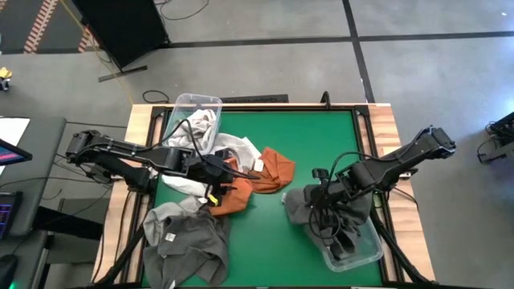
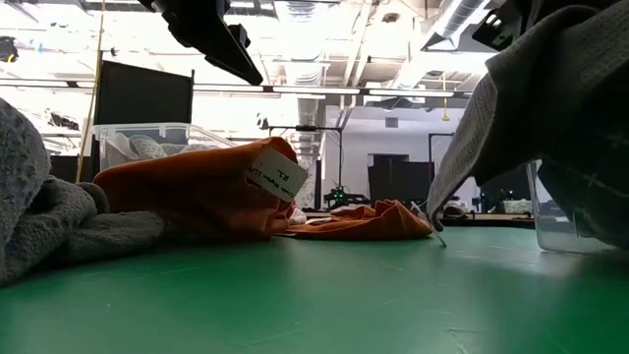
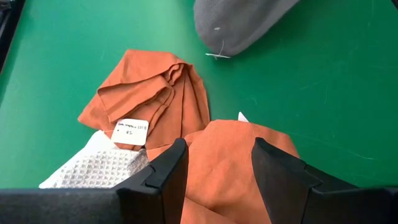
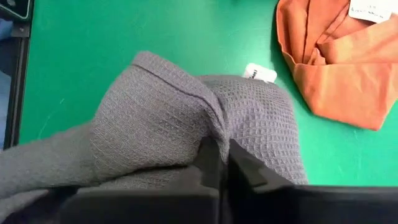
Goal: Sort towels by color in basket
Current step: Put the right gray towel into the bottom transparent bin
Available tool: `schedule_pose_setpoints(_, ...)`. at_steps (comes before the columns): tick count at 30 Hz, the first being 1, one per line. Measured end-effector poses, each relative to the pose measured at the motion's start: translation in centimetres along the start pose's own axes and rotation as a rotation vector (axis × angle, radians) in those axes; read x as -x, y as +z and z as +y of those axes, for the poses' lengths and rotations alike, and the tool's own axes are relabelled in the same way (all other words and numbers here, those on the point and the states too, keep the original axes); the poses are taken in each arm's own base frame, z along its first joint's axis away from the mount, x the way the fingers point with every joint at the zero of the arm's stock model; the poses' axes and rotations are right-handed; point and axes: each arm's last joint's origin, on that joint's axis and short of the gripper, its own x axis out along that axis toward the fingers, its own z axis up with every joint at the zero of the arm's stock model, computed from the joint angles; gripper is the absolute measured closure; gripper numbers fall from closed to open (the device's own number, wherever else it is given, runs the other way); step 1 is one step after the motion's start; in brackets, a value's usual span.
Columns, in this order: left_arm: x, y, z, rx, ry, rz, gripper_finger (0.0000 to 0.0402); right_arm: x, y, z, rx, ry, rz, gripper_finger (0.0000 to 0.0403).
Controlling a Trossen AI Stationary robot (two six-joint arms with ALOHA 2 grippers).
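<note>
Right arm reaches in from the worktop's (image 1: 265,128) right edge, elbow raised, wrist bent down. Right tool (image 4: 219,163): fingers together, pinching a fold of the dark grey waffle towel (image 4: 186,124). That towel hangs from the tool over the green surface just beside the clear bin (image 1: 365,249) at the right near corner, part of it over the bin.

Left arm extends low across the worktop from the left edge, forearm nearly level. Left tool (image 3: 214,165): fingers apart, open in the air above a rust orange towel (image 3: 233,162); cloth shows between the fingers.

A second rust orange towel (image 3: 155,93), bearing a white label, lies bunched just beyond the first, between the left tool and the dark grey waffle towel. A white waffle towel (image 3: 96,168) touches the orange cloth beside the left tool.

A second clear bin (image 1: 195,112) stands at the far left corner, holding pale cloth. A heap of grey towels (image 1: 189,237) lies at the near left edge, below the left arm.
</note>
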Motion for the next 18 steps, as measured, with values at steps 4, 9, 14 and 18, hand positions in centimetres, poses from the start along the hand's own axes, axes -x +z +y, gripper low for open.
schedule_pose_setpoints(4, 0.0, 0.0, 0.0, 0.0, 0.0, 0.0, 0.0234, 0.0, 0.0, 0.1, 0.018, -0.01, -0.006, 0.0378)
schedule_pose_setpoints(9, 0.0, 0.0, 0.0, 0.0, 0.0, 0.0, 0.0234, 1.2, 0.5, 0.5, 0.063, -0.033, -0.021, 0.0378)
schedule_pose_setpoints(14, 0.0, 0.0, 0.0, 0.0, 0.0, 0.0, 0.0234, 4.2, 1.4, 1.4, 0.096, -0.06, -0.074, 0.0378)
schedule_pose_setpoints(18, 0.0, 0.0, 0.0, 0.0, 0.0, 0.0, 0.0234, 6.6, 1.2, 2.3, 0.081, -0.052, -0.071, 0.0378)
